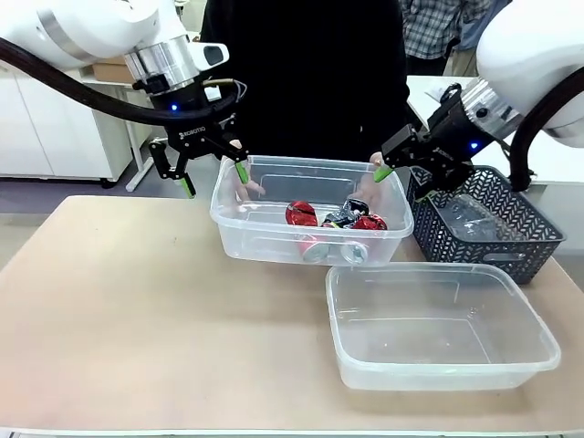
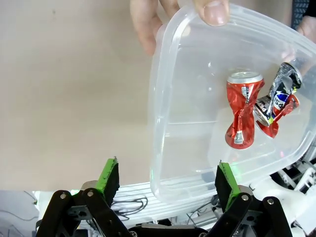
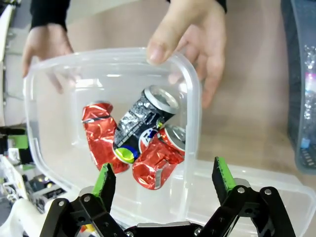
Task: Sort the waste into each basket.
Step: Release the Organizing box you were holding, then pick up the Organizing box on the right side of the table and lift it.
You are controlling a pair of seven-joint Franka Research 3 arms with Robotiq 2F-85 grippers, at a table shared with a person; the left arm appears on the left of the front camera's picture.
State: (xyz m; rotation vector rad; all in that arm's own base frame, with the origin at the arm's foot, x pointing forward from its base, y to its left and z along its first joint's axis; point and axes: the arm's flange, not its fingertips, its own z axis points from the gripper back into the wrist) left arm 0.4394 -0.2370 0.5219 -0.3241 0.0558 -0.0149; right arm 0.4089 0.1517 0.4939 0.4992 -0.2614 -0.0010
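Crushed cans (image 1: 336,217) lie in the far tub (image 1: 239,230), nearer the right hand (image 1: 401,184); both robot hands gape wide, empty.

Robot lab, beige worktable (image 1: 119,301), white cabinets (image 1: 46,128), two mounted arms

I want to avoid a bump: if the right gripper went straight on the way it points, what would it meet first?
Probably the crushed red can lying in the clear tub, between the open right gripper fingers; depth is unclear, so it might catch the tub's rim first.
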